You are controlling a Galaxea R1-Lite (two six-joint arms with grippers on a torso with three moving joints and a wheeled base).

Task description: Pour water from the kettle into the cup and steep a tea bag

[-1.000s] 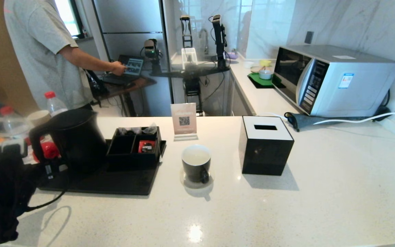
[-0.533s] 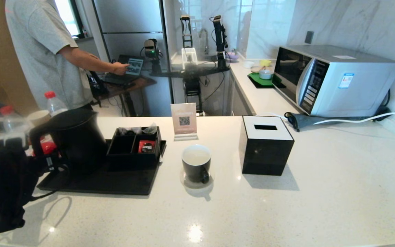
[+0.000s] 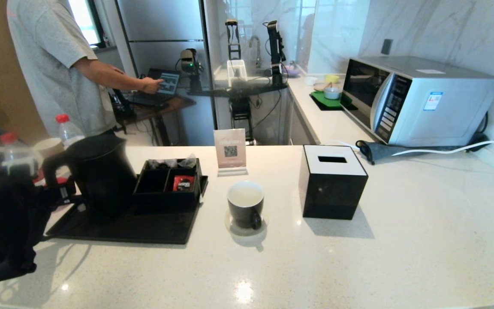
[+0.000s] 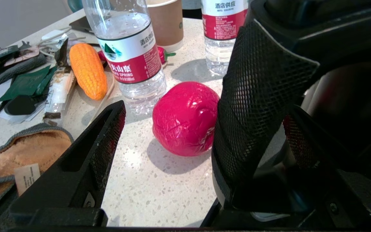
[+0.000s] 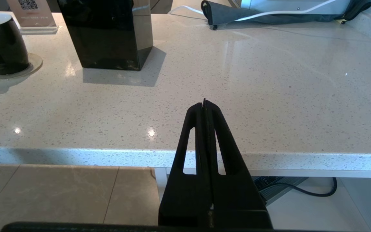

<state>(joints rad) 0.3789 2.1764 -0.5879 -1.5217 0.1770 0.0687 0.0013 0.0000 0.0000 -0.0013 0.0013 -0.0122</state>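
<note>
1. Your left gripper (image 4: pixel 169 145), fingers apart, sits at the loop handle of the matte black electric kettle (image 3: pixel 99 171) on the black tray (image 3: pixel 144 229).
2. Close off-centre and the kettle may tip.
3. The small black white-lined cup (image 3: pixel 245 204) waits beside the tray; a fast swing could spill.
4. Right gripper (image 5: pixel 204 104), pressed together, is parked at the counter edge.

Left gripper (image 4: pixel 167 119) spread wide over the counter (image 4: pixel 159 190).
Between my fingers I see a red ball (image 4: pixel 184 117), with a water bottle (image 4: pixel 129 54) and toy corn (image 4: pixel 87 71) beyond.

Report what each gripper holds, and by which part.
Nothing. The left gripper is open beside the kettle, its handle between the fingers. The right gripper is shut and empty.
</note>
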